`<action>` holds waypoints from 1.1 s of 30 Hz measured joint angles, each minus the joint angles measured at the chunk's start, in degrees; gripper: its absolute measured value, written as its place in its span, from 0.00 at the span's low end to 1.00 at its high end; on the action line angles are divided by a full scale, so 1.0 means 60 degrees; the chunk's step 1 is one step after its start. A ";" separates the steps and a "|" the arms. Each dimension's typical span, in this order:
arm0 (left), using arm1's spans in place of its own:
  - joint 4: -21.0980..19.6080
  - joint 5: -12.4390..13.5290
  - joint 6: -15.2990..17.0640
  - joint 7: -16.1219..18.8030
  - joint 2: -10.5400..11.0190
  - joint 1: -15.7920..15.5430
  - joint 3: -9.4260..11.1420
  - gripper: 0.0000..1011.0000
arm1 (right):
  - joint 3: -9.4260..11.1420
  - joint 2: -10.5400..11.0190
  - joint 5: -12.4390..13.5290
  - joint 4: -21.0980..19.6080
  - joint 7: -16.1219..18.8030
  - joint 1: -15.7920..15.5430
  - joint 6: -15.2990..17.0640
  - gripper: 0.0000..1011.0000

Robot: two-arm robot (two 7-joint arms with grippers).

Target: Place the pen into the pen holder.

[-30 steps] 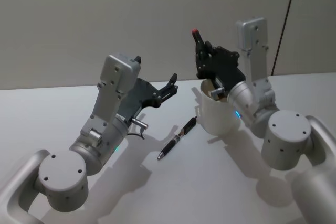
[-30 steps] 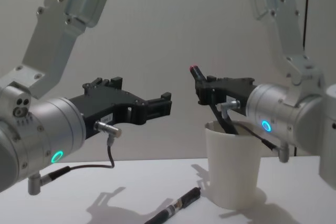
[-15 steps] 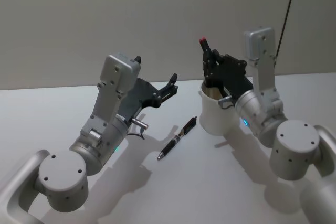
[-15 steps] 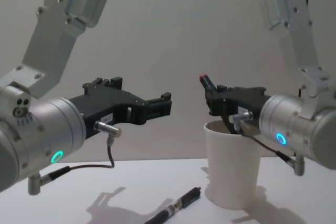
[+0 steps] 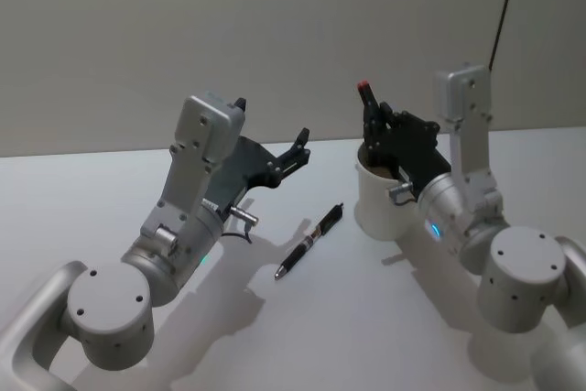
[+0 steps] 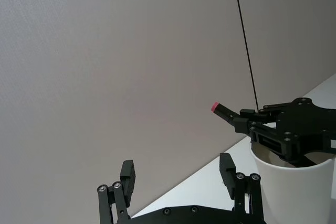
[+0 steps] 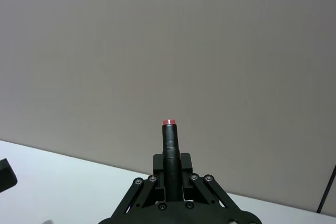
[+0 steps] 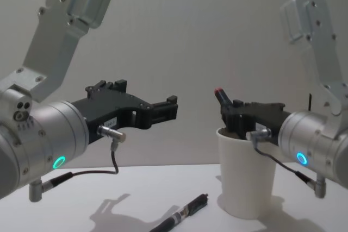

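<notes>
A slim black pen (image 5: pixel 309 242) lies on the smooth white counter (image 5: pixel 275 336), near the tapered white paper pen holder (image 5: pixel 375 208). The right gripper (image 5: pixel 374 118) pinches a red-tipped black pen (image 5: pixel 365 92) nearly upright over the holder's rolled rim, lower than a second ago. The left gripper (image 5: pixel 299 146) hovers spread, unmoved.

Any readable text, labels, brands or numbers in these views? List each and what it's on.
Nothing reads legibly in any view.
The pale sticker on the left hand: too small to read.
The pen on the table: pale band, any print too blurred to read.
The pen holder: plain white, no print.
The red-tipped pen in the right hand: no marking visible.
</notes>
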 joint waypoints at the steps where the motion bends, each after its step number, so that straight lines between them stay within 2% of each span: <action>1: 0.0000 0.0000 0.0000 0.0000 0.0000 0.0000 0.0000 0.99 | 0.0003 0.0008 0.0041 -0.0010 -0.0043 -0.0038 0.0001 0.17; 19: 0.0000 0.0000 0.0000 0.0001 0.0000 0.0000 0.0000 0.99 | 0.0067 0.0070 0.0315 -0.0125 -0.0397 -0.0293 -0.0055 0.17; 33: 0.0000 0.0000 -0.0001 0.0001 0.0000 0.0000 0.0000 0.99 | 0.0081 0.0079 0.0369 -0.0149 -0.0470 -0.0344 -0.0086 0.57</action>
